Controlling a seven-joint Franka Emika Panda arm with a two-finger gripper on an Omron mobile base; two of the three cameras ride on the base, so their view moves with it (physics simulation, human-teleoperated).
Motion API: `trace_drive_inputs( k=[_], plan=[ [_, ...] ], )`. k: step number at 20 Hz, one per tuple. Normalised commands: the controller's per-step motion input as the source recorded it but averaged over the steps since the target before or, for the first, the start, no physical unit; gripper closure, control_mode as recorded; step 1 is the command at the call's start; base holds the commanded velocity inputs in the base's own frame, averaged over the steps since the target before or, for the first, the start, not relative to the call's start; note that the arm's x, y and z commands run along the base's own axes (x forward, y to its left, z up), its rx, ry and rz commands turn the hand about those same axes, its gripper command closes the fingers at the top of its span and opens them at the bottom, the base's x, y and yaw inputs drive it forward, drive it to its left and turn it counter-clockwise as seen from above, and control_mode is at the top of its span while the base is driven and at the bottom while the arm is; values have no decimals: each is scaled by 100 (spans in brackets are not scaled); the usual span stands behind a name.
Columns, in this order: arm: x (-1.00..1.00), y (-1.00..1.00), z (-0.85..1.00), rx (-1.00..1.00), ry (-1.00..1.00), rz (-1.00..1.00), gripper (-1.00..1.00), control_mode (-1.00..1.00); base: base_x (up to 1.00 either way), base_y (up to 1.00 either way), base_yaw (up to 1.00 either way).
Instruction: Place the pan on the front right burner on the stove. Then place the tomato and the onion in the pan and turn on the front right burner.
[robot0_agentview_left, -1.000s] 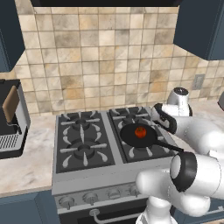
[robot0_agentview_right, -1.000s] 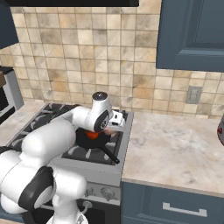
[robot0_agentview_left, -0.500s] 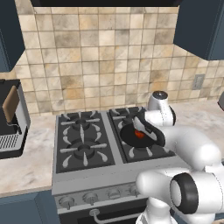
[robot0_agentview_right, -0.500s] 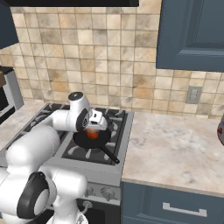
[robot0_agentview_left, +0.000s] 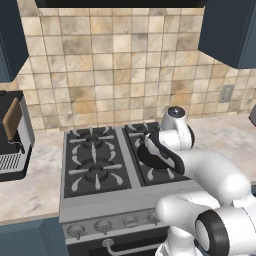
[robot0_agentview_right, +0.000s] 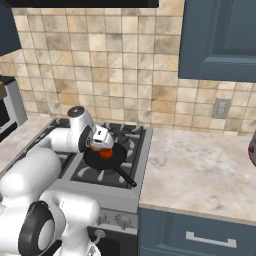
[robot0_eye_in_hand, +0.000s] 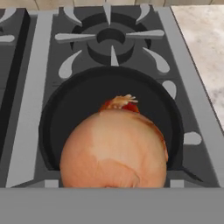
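The black pan (robot0_agentview_right: 114, 159) sits on the front right burner (robot0_eye_in_hand: 191, 138) of the stove (robot0_agentview_right: 131, 196), its long handle (robot0_agentview_right: 126, 177) pointing toward the stove's front right corner. The red tomato (robot0_agentview_right: 105, 154) lies in the pan (robot0_eye_in_hand: 83, 100). In the hand view the tomato (robot0_eye_in_hand: 127, 106) peeks out from behind the onion (robot0_eye_in_hand: 113, 148). That big tan onion hangs just above the pan's near side between the fingertips. My gripper (robot0_agentview_right: 98, 144) is shut on the onion (robot0_agentview_right: 94, 147), low over the pan. In the left base view my arm covers most of the pan (robot0_agentview_left: 150, 161).
The rear right burner (robot0_eye_in_hand: 110, 41) lies just beyond the pan. A marble counter (robot0_agentview_right: 200, 165) stretches right of the stove, with a dark object (robot0_agentview_right: 252, 149) at its far edge. A coffee machine (robot0_agentview_left: 12, 132) stands on the left counter. Silver knobs (robot0_agentview_right: 116, 219) line the stove front.
My arm has swung left from the stove's right edge to over the pan, bringing the onion with it. Pan and tomato have stayed put.
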Motion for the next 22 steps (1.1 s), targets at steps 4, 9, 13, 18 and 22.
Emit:
trace_drive_inputs(
  k=[4,9,13,18,22],
  plan=[
    [0,12,0,4,0,0,100,-100,0,0,0],
    [0,11,-2,1,3,0,100,-100,0,0,0],
    [0,23,-12,0,4,0,100,-100,0,0,0],
    [0,32,-14,0,3,0,100,-100,0,0,0],
    [0,2,-21,0,2,0,100,-100,0,0,0]
  ],
)
